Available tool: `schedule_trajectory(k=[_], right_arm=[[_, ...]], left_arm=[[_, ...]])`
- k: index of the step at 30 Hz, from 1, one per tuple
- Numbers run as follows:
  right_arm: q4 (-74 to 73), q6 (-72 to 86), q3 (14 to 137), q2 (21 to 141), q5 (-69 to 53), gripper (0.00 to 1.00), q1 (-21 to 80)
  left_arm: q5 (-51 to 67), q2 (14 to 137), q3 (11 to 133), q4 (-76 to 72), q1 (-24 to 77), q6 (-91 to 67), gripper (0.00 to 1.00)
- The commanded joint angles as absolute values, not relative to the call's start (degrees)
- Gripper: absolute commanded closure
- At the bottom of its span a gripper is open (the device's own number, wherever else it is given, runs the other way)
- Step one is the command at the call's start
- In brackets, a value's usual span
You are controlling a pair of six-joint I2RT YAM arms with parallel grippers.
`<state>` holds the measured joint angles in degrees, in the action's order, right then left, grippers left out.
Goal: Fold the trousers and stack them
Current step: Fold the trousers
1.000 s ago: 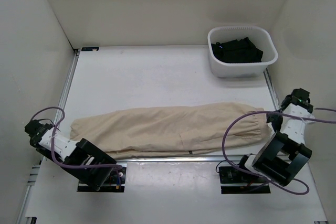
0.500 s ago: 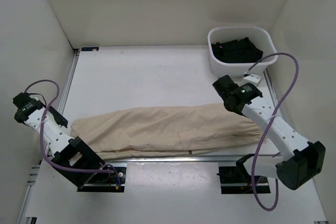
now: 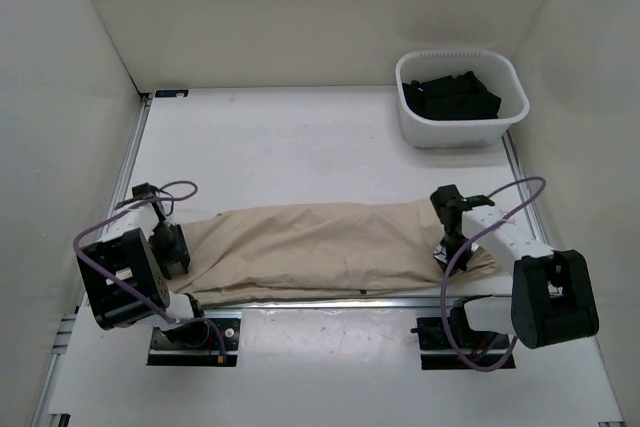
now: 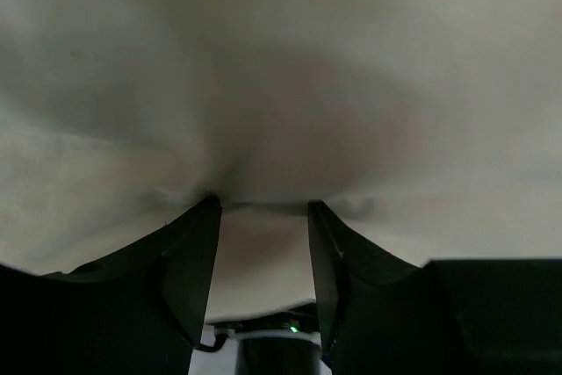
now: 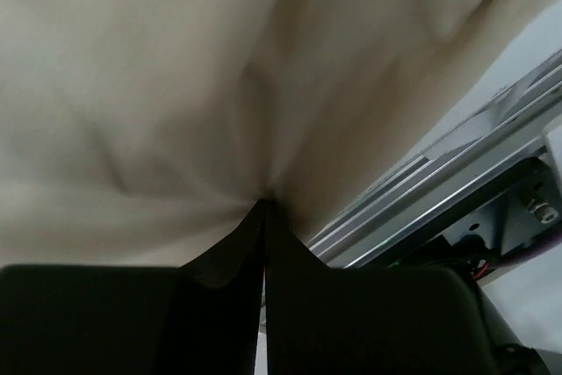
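Beige along near edge: logging the trousers [image 3: 320,247] lying left-right, an end by each arm. Pinching right end in right gripper [image 5: 263,204], clamped on a pucker; pressing left gripper [image 4: 263,204], fingers apart, into left end.

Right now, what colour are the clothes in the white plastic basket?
Black clothes; clearest in the top external view.

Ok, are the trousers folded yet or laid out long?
Not folded end to end: the trousers lie stretched out long, the left gripper at one end, the right gripper pinching the other.
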<state>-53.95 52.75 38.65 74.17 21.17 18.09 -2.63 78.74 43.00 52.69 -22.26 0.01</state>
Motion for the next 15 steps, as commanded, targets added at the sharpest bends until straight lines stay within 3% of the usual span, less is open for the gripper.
schedule_trajectory(k=[1, 5, 15], right_arm=[[-48.0, 50.7, 36.7, 72.2, 15.7, 1.0, 10.0], [-43.6, 46.9, 38.8, 79.2, 15.7, 1.0, 3.7], [-37.4, 37.1, 60.0, 97.2, 14.7, 1.0, -3.4]], left_arm=[[-14.0, 79.3, 39.4, 41.7, -21.1, 0.0, 0.44], [-13.1, 84.1, 42.9, 36.5, -20.6, 0.0, 0.44], [-11.3, 98.6, 58.7, 33.7, -17.2, 0.0, 0.45]])
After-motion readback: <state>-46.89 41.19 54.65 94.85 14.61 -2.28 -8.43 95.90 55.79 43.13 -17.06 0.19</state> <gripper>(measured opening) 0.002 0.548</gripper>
